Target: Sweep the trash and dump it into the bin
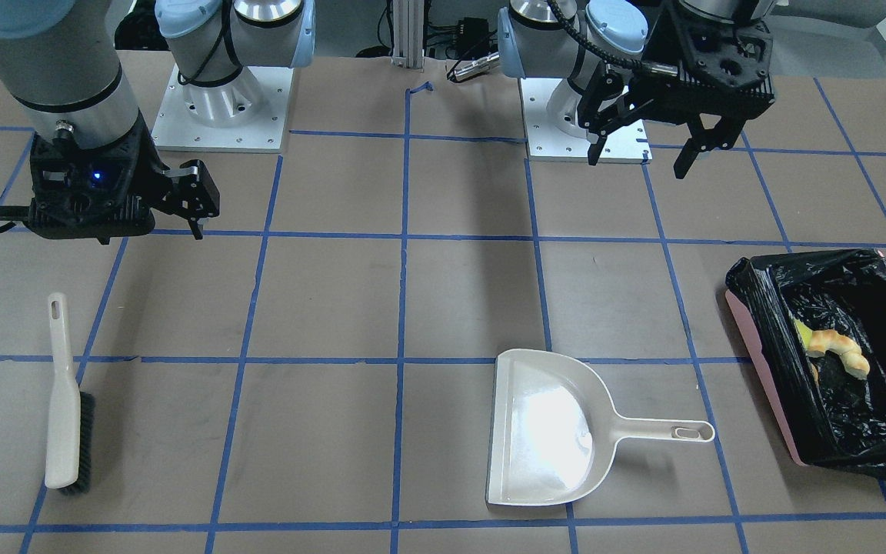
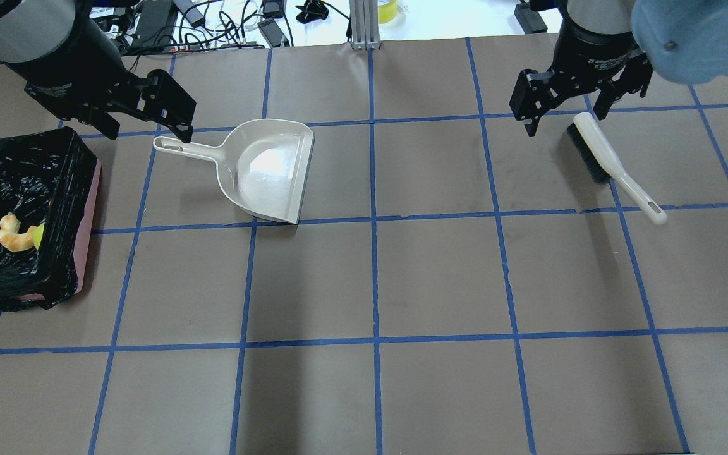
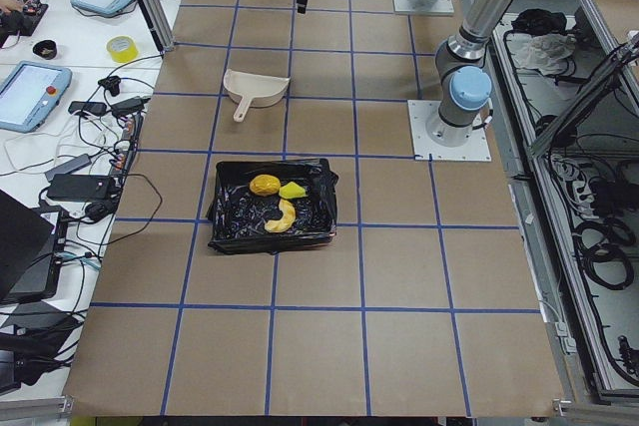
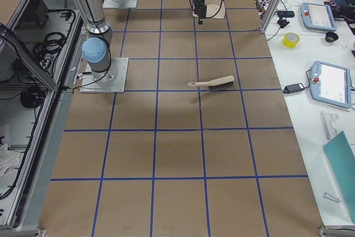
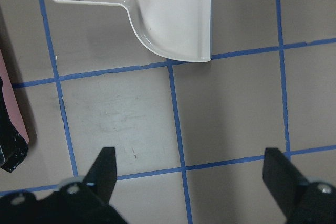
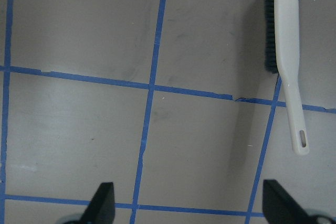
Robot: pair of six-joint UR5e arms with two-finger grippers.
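Seen from the overhead camera behind the robot, a brown table is marked into squares with blue tape. At the far left stands the bin, a pink rectangular container lined with a crinkled black plastic bag. The trash lies inside it: a tan curved bread-like piece touching a yellow sponge wedge, and, clear only from the side camera, a glossy orange-yellow lump just beside them. To the right of the bin, the left gripper hangs above the table near the end of the dustpan's handle, its two fingers spread wide with nothing between them. The beige dustpan lies flat on the table, handle pointing toward the bin, and its scoop holds nothing. Well apart, on the right side, the right gripper hangs in the air with fingers spread wide, gripping nothing. Just beside it on the table lies a white-handled brush with dark bristles.
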